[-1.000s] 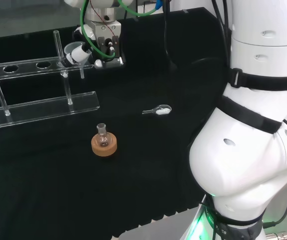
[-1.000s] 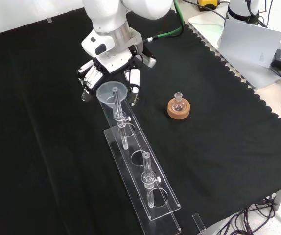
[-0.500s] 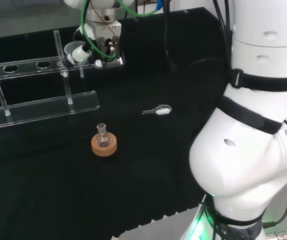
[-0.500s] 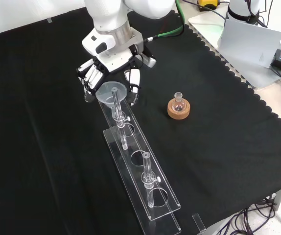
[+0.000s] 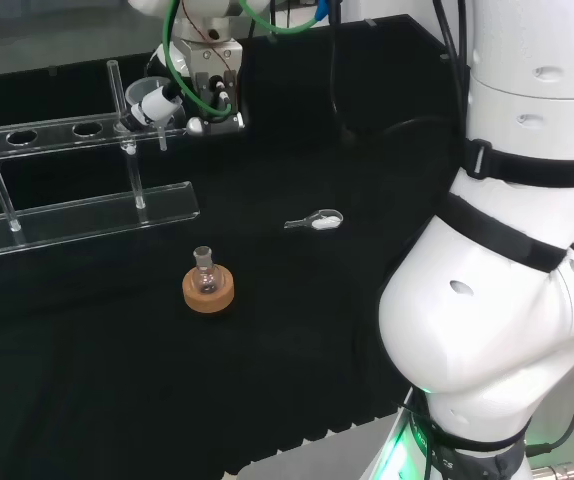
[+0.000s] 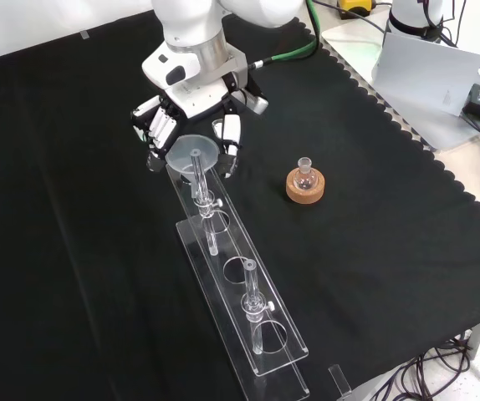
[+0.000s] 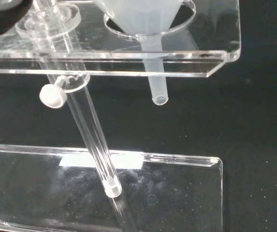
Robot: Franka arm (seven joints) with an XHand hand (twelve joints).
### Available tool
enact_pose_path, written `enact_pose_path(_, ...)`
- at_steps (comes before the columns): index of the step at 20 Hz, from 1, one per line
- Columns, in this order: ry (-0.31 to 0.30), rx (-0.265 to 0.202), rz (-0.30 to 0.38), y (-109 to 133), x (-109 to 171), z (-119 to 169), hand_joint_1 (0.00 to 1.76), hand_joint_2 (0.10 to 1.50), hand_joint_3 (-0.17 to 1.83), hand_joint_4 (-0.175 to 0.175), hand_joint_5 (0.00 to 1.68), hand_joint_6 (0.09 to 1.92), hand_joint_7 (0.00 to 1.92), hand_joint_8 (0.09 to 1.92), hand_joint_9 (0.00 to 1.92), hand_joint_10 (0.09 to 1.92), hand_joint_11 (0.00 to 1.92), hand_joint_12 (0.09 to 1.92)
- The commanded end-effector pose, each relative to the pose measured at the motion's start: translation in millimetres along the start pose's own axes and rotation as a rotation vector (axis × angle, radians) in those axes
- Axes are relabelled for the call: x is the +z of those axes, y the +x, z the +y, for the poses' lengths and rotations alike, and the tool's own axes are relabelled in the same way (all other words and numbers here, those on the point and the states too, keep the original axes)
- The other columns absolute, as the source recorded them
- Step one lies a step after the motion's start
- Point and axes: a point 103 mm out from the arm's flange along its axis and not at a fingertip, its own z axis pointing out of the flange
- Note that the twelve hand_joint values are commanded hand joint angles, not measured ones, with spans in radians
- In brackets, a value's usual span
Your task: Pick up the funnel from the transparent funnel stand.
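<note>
A translucent white funnel sits at the end hole of the clear funnel stand. Its stem still passes down through the upper shelf. The hand is directly behind the funnel in the front view, fingers curled on one side of the cone and another finger on the other. In the head view the funnel is just left of the hand, above the stand's upper shelf. The cone looks slightly raised in its hole.
A cork ring holding a small round flask stands right of the stand in the front view, also visible as the flask on cork. A small clear scoop lies on the cloth. The arm's white links occupy the head view's right.
The hand and the funnel have both moved up a little; the stand has stayed put.
</note>
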Motion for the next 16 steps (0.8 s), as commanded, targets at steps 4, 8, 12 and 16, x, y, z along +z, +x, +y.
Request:
enact_pose_path(4, -0.023, -0.022, 0.006, 4.6, -15.1, -1.6, 0.78, 0.70, 0.13, 0.009, 0.68, 0.54, 1.04, 0.64, 0.92, 0.41, 0.00, 1.54)
enact_pose_path(8, -0.039, -0.032, -0.003, 7.3, -28.3, -2.8, 0.83, 0.68, 0.17, 0.009, 0.68, 0.63, 1.07, 0.64, 0.94, 0.41, 0.00, 1.56)
enact_pose_path(12, -0.008, -0.077, -0.083, 10.3, -39.8, -5.5, 0.85, 0.60, 0.36, 0.013, 0.73, 0.67, 1.10, 0.61, 0.97, 0.40, 0.03, 1.57)
enact_pose_path(16, 0.017, -0.118, -0.139, 8.3, -54.3, -11.8, 0.87, 0.55, 0.48, 0.020, 0.80, 0.68, 1.14, 0.60, 1.00, 0.39, 0.08, 1.57)
